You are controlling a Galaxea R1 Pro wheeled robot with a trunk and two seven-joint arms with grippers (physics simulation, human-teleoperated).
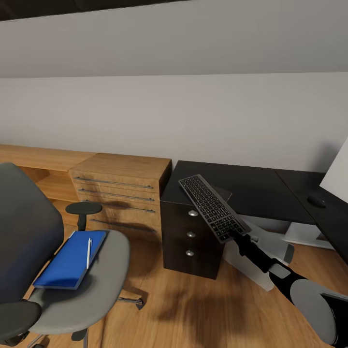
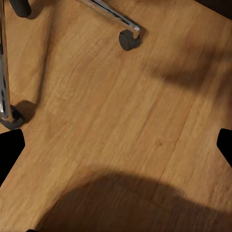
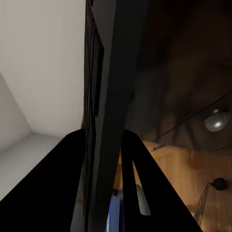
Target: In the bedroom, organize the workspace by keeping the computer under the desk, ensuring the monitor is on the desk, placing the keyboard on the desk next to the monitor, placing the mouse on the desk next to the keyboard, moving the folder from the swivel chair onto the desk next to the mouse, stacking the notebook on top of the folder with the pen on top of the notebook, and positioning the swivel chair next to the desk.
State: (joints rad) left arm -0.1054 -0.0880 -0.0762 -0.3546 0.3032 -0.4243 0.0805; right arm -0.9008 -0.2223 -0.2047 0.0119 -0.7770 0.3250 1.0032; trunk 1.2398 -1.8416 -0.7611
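Note:
My right gripper (image 1: pixel 236 235) is shut on the near end of the slim dark keyboard (image 1: pixel 211 207), holding it tilted above the drawer end of the black desk (image 1: pixel 251 186). In the right wrist view the keyboard (image 3: pixel 106 96) runs edge-on between the fingers (image 3: pixel 63 193). A black mouse (image 1: pixel 316 200) lies on the desk at the right. The blue folder (image 1: pixel 70 261) rests on the seat of the grey swivel chair (image 1: pixel 104 285), with the white pen (image 1: pixel 89 252) on top. The notebook is hidden. My left gripper (image 2: pixel 116 150) hangs open over the floor by the chair's casters (image 2: pixel 128 39).
A light wooden drawer unit (image 1: pixel 121 193) stands left of the desk, against the wall. A pale slanted panel (image 1: pixel 337 173) is on the desk at the right edge. A light grey box (image 1: pixel 249 274) sits under the desk behind my right arm. Wooden floor lies between chair and desk.

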